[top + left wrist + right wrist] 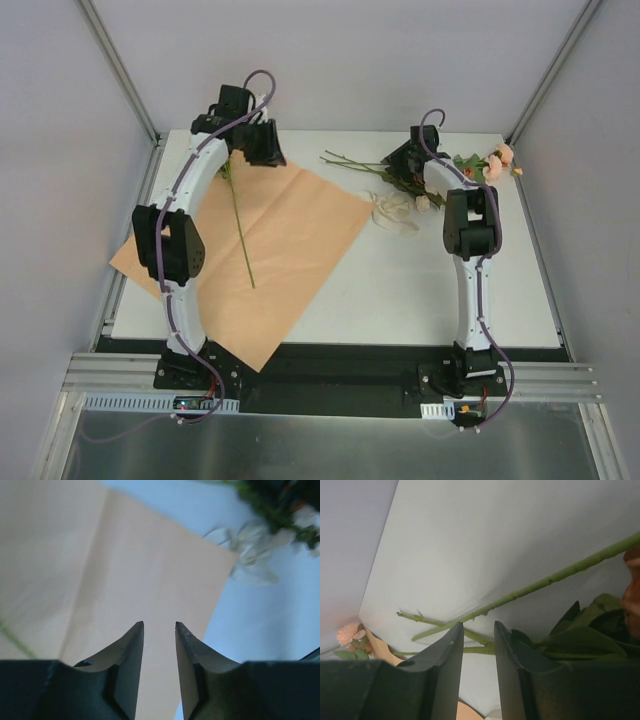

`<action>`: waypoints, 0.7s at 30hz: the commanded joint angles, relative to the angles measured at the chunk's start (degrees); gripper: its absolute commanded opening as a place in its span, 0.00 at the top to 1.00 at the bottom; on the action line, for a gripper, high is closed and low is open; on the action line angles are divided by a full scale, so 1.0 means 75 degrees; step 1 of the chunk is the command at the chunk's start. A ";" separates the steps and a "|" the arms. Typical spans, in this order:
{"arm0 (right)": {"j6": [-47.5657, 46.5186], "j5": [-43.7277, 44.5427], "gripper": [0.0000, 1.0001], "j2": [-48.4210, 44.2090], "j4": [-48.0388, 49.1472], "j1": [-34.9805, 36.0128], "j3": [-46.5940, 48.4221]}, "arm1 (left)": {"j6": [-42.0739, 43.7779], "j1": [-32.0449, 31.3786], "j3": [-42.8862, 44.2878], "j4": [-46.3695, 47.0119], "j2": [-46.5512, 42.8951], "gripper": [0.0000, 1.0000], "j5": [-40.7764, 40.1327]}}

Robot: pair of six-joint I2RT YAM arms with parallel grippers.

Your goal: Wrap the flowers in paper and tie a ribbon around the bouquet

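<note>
The paper lies flat, orange-tan face up, on the left half of the table. One of the flowers lies on it, its stem pointing toward the near edge. My left gripper hangs over the paper's far edge. In the left wrist view it is open with only paper below. The other flowers lie at the far right, stems pointing left. My right gripper is low over them. Its jaws stand apart with thin stems crossing the gap. The cream ribbon lies bunched beside the paper's right corner.
The white table is framed by grey walls and aluminium posts. The paper's left corner overhangs the table's left edge. Green leaves and a rust bloom crowd the right finger.
</note>
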 commanded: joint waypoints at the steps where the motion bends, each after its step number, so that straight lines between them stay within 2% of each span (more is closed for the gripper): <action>1: 0.0540 0.0433 0.66 0.0030 0.0307 -0.0042 0.0100 | -0.0883 -0.0730 0.2178 0.2015 0.1837 0.74 0.1081; 4: 0.1148 0.0574 0.64 0.0007 -0.0067 -0.0089 -0.0193 | -0.1925 -0.1024 0.3883 0.3503 0.3513 0.79 0.1223; 5: 0.1360 0.0574 0.63 -0.0016 -0.0127 -0.0124 -0.0333 | -0.2589 -0.1048 0.4095 0.4087 0.3865 0.79 0.1235; 7: 0.1665 0.0469 0.60 -0.0192 0.0048 -0.0136 -0.0986 | -0.3424 -0.1107 0.4051 0.6030 0.4616 0.78 0.1106; 8: 0.2026 0.0422 0.58 -0.0250 0.0060 -0.0147 -0.1257 | -0.4356 -0.1119 0.3981 0.6618 0.4827 0.77 0.1071; 9: 0.2135 0.0329 0.57 -0.0402 0.0200 -0.0147 -0.1481 | -0.4818 -0.1119 0.3922 0.7668 0.5247 0.76 0.0943; 11: 0.2114 0.0328 0.53 -0.0566 0.0795 -0.0171 -0.2076 | -0.5882 -0.1130 0.4143 0.8076 0.5695 0.76 0.0708; 12: 0.1996 0.0514 0.47 -0.0614 0.0938 -0.0182 -0.2127 | -0.6086 -0.1130 0.4365 0.8402 0.6045 0.76 0.0522; 14: 0.1832 0.0621 0.38 -0.0591 0.0998 -0.0241 -0.1895 | -0.6484 -0.1165 0.4426 0.8277 0.6188 0.78 0.0240; 17: 0.1818 0.0481 0.37 -0.0252 0.0565 -0.0346 -0.1355 | -0.6476 -0.1224 0.4122 0.8055 0.6061 0.81 0.0308; 21: 0.2369 0.0679 0.45 0.0182 -0.0477 -0.0358 -0.0524 | -0.5820 -0.1329 0.2870 0.7727 0.5054 0.84 0.0508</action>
